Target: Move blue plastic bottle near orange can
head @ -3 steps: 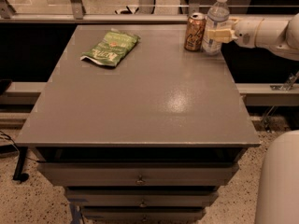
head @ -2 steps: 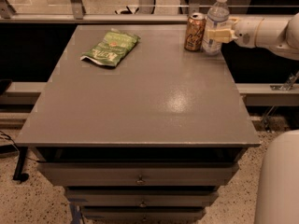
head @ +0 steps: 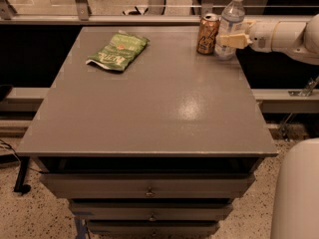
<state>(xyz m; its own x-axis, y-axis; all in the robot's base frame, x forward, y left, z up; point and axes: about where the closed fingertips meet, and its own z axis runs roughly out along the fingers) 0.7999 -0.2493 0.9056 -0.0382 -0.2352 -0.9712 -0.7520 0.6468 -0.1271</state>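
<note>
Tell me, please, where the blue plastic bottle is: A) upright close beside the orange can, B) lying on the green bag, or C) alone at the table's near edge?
A: the blue plastic bottle stands upright close beside the orange can near the far edge of the table, with the hand at its side.

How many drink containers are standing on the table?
2. The orange can stands at the far right corner; the blue plastic bottle stands just right of it, with the gripper at its middle. None seems hidden.
</note>
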